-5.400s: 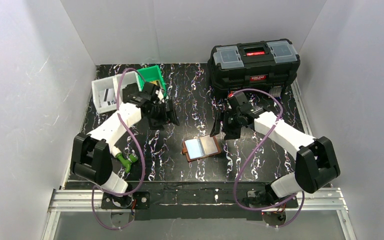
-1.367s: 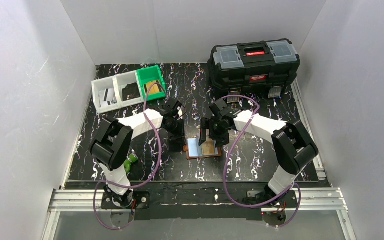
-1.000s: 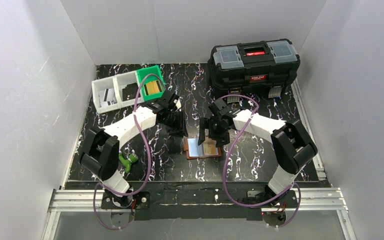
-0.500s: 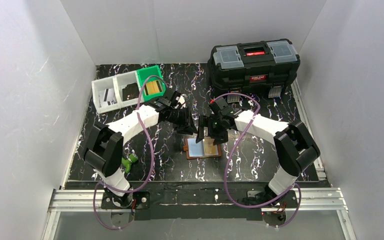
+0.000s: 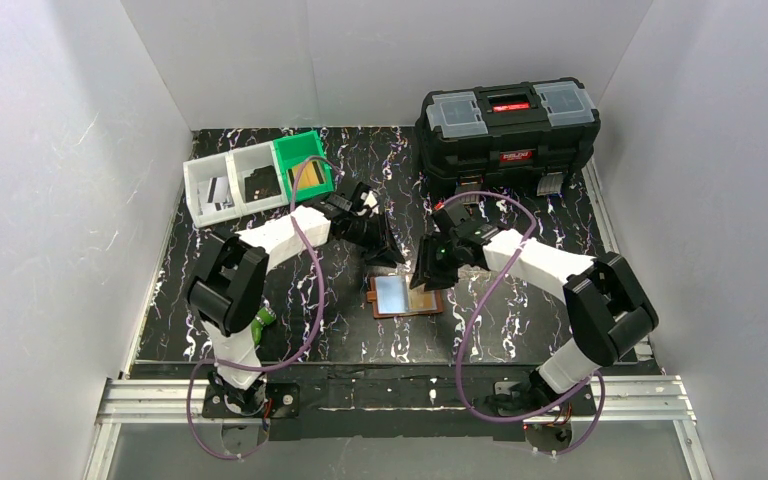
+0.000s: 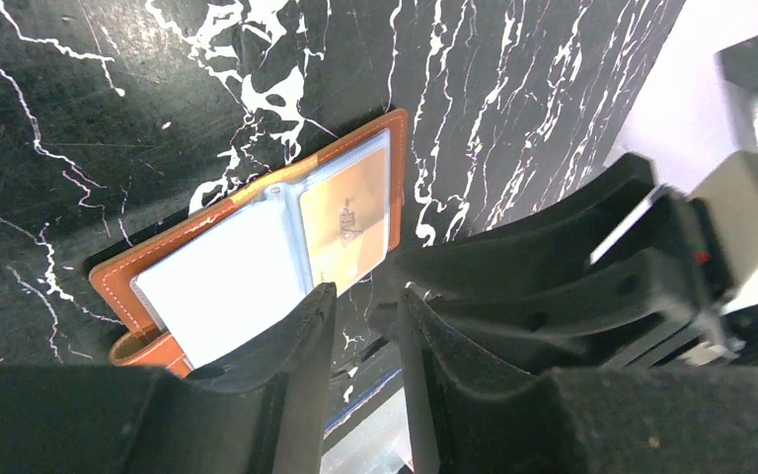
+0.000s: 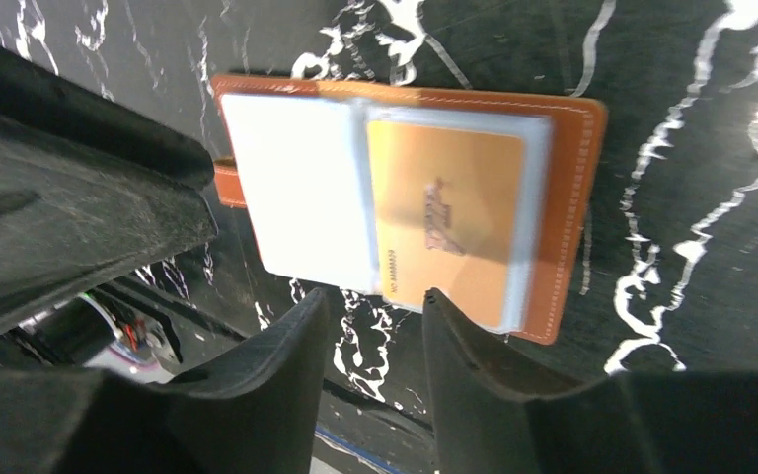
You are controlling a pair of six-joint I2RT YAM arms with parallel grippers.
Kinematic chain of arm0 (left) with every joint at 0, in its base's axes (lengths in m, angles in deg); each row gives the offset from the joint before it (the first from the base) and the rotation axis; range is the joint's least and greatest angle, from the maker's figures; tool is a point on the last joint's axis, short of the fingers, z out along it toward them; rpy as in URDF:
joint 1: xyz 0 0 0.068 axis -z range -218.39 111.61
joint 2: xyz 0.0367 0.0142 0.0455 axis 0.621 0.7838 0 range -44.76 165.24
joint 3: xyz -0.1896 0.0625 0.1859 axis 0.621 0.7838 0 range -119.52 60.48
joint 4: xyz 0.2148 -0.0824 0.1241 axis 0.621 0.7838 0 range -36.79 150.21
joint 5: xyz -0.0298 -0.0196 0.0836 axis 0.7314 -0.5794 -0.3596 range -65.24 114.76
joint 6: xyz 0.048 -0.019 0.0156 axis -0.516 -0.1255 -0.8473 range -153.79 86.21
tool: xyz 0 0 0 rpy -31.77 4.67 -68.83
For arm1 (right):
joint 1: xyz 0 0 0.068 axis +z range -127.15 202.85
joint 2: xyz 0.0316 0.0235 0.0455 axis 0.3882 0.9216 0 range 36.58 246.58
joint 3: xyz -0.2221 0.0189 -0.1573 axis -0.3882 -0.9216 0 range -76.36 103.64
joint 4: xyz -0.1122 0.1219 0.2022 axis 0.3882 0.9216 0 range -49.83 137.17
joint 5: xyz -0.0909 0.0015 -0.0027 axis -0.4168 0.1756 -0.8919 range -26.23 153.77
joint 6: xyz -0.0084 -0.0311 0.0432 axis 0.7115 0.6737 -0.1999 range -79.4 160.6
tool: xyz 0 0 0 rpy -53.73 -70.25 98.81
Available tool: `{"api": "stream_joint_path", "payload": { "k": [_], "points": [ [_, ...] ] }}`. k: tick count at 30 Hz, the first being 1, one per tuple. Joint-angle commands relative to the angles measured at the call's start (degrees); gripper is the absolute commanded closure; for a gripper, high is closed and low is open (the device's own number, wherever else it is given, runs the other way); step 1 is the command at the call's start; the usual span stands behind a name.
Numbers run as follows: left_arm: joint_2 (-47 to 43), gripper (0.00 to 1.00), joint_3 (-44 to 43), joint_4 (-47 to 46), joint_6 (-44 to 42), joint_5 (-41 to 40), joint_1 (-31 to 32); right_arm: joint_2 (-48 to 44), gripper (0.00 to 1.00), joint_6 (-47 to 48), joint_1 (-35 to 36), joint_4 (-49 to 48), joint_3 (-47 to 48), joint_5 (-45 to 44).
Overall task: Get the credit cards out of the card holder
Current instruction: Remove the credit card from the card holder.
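The brown card holder (image 5: 405,310) lies open on the black marbled table. Its left pocket (image 6: 222,286) looks pale and glossy. An orange credit card (image 6: 345,217) lies in its right pocket, also in the right wrist view (image 7: 449,222). My left gripper (image 5: 392,258) hovers at the holder's far left edge, jaws a little apart with nothing between them (image 6: 365,296). My right gripper (image 5: 425,277) hovers over the holder's far right part, jaws apart and empty (image 7: 373,296). The two grippers are close together, facing each other.
A big black toolbox (image 5: 508,125) stands at the back right. Two white bins (image 5: 230,185) and a green bin (image 5: 303,170) holding a gold card stand at the back left. A small green object (image 5: 260,320) lies by the left arm.
My left gripper has swung right, towards the holder's far edge. My right gripper has come down lower over the holder. The orange card still lies flat in the pocket.
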Motion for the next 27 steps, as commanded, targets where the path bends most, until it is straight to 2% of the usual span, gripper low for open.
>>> {"api": "stream_joint_path", "payload": {
  "k": [1,6,13,23,27],
  "points": [
    [0.8,0.72,2.1,-2.4,0.5,3.5,1.2,-1.5,0.58,0.5,-1.9,1.1,-0.4,-3.5],
    [2.2,0.72,5.0,-5.5,1.3,4.6,2.2,1.8,0.70,0.9,-1.9,2.6,1.4,-4.6],
    [4.1,0.72,7.5,-9.6,1.6,6.6,2.7,4.7,0.78,1.1,-1.9,4.6,2.6,-6.6],
    [6.3,0.71,9.5,-12.4,1.7,7.5,2.8,5.6,0.79,1.0,-1.9,5.5,2.8,-7.5],
    [6.6,0.71,10.0,-13.0,1.7,7.5,2.8,5.4,0.76,1.0,-1.8,6.1,3.2,-8.2]
  ]
}}
